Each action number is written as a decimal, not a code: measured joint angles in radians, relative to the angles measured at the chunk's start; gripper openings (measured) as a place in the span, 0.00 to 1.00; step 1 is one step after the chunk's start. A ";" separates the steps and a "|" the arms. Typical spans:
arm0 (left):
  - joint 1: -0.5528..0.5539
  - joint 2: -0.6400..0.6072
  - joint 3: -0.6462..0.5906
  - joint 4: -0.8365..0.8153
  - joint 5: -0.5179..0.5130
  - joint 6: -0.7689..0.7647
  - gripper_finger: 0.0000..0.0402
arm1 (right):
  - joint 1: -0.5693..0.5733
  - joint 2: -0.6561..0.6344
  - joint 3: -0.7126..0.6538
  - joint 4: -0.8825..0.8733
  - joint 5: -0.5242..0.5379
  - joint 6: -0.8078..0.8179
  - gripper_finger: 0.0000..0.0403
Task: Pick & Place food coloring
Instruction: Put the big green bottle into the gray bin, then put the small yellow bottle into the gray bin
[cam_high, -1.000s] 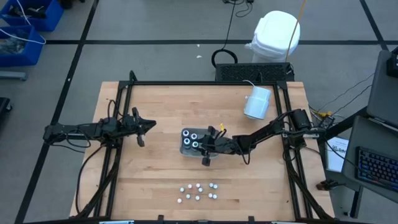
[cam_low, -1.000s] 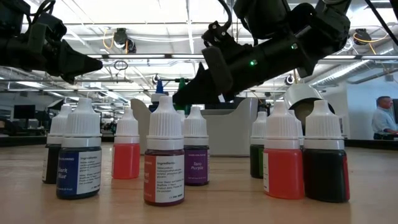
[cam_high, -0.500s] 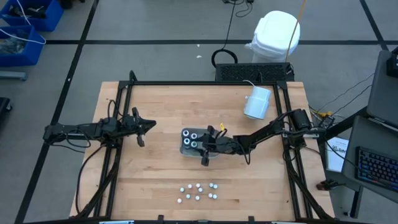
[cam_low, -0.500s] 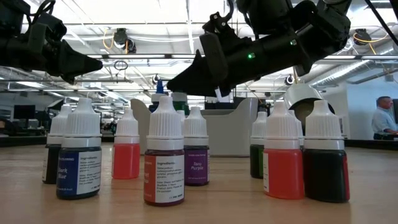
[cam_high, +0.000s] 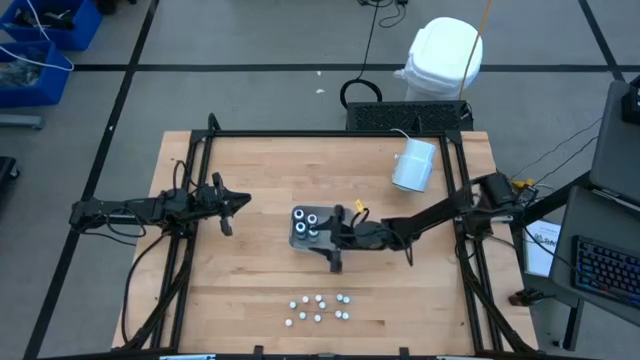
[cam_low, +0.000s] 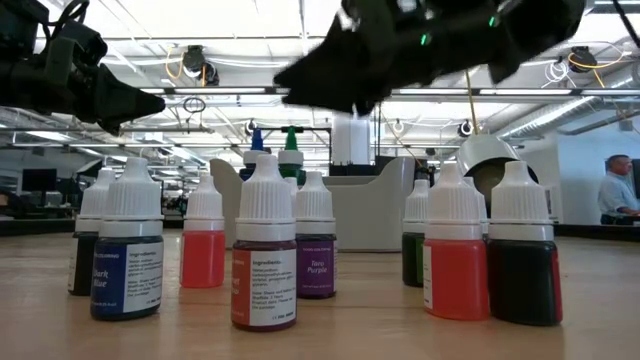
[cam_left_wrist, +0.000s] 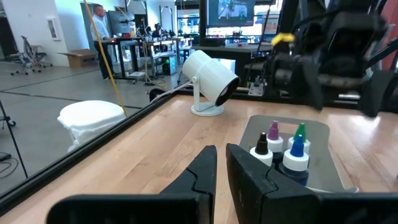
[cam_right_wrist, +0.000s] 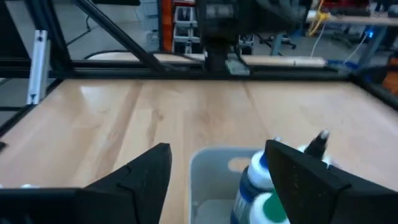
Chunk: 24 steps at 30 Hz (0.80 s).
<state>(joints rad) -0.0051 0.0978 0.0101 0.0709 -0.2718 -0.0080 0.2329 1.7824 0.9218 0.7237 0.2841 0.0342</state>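
Right tool (cam_high: 333, 243) fingers spread wide, empty, above tray (cam_high: 296, 240) holding 4 bottles (cam_high: 306, 224) (mid-tabletop). Small bottles (cam_high: 318, 308) clustered near front edge. Left tool (cam_high: 228, 208) nearly closed, empty, well apart.

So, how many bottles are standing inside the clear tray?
4, clustered at one end of the clear tray: a black-tipped bottle, a purple-tipped bottle, a green-tipped bottle and a blue-tipped bottle. None looks hidden.

Grey floor (cam_high: 250, 35) with dark lines; blue bins (cam_high: 45, 40); ceiling strip lights (cam_low: 230, 62)
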 joint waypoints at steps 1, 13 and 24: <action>0.000 0.000 0.000 0.000 0.000 0.000 0.10 | 0.009 -0.030 0.000 -0.029 0.000 -0.014 0.62; 0.000 0.020 0.002 -0.025 0.087 -0.173 0.10 | 0.169 -0.419 -0.177 -0.335 -0.001 -0.099 0.51; -0.002 0.089 0.000 0.024 0.167 -0.192 0.10 | 0.129 -0.618 -0.574 0.029 0.004 -0.132 0.21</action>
<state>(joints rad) -0.0069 0.1864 0.0101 0.0945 -0.1051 -0.2003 0.3615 1.1645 0.3474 0.7525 0.2878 -0.0975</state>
